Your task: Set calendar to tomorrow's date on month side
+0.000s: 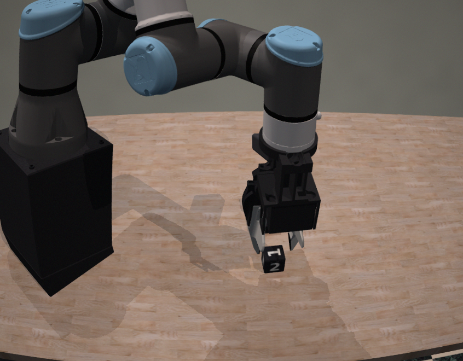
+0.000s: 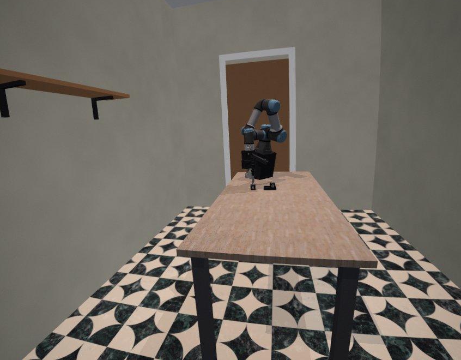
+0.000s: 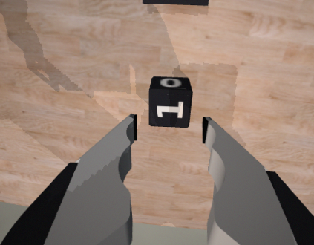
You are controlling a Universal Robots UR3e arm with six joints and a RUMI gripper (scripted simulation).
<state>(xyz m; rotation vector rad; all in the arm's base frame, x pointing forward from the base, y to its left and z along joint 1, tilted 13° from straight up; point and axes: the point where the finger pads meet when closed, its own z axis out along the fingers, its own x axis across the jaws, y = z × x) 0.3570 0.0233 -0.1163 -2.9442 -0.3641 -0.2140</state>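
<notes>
The jaws are hovering partly open, holding nothing, near the loose cube, which is resting inward from the surface's edge.

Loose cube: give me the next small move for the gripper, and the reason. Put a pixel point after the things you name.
I'd probably ease the open gripper [image 1: 277, 248] [image 2: 252, 181] [image 3: 169, 117] down around the loose cube [image 1: 273, 258] [image 2: 252, 187] [image 3: 169, 108]. Its fingertips appear above the cube in the exterior view, and the wrist view shows them parted wider than the cube, roughly centred across its width.
</notes>
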